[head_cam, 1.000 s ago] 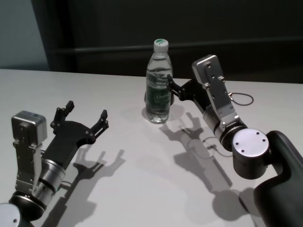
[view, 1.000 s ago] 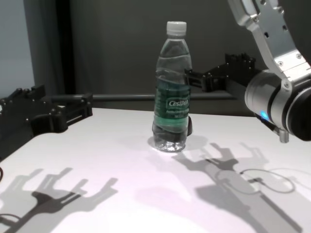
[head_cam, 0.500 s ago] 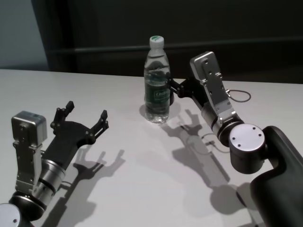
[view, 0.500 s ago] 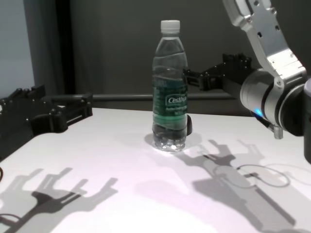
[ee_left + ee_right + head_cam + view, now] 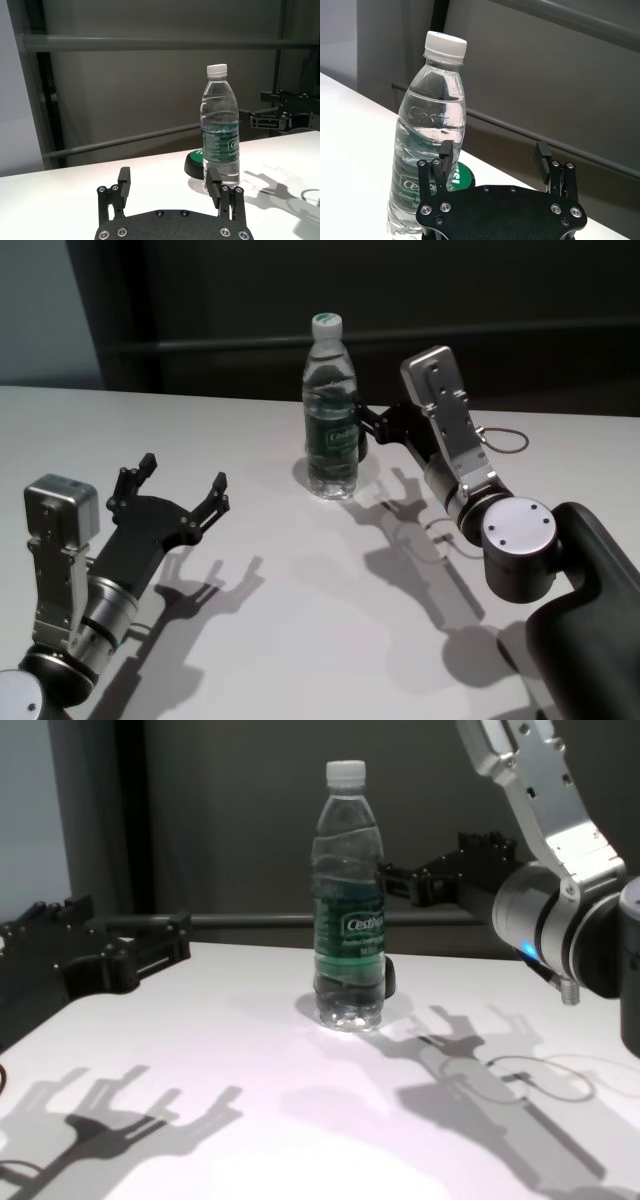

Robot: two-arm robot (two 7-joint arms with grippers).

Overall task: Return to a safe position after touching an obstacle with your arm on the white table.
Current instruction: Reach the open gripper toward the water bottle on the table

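Left tool (image 5: 170, 486) released, fingers spread, parked low over near-left tabletop (image 5: 300, 580). Water bottle (image 5: 332, 410) upright at tabletop centre, far side, small black-and-green object (image 5: 194, 164) at its base. Right tool (image 5: 362, 426) released, one finger against bottle's right side at label height.

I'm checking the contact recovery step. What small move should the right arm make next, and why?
Probably ease the right gripper back, away from the bottle. Its open fingers sit right against the bottle's side, and the bottle stands upright on the white table, so pulling straight off should avoid tipping it. The left gripper rests apart, open.
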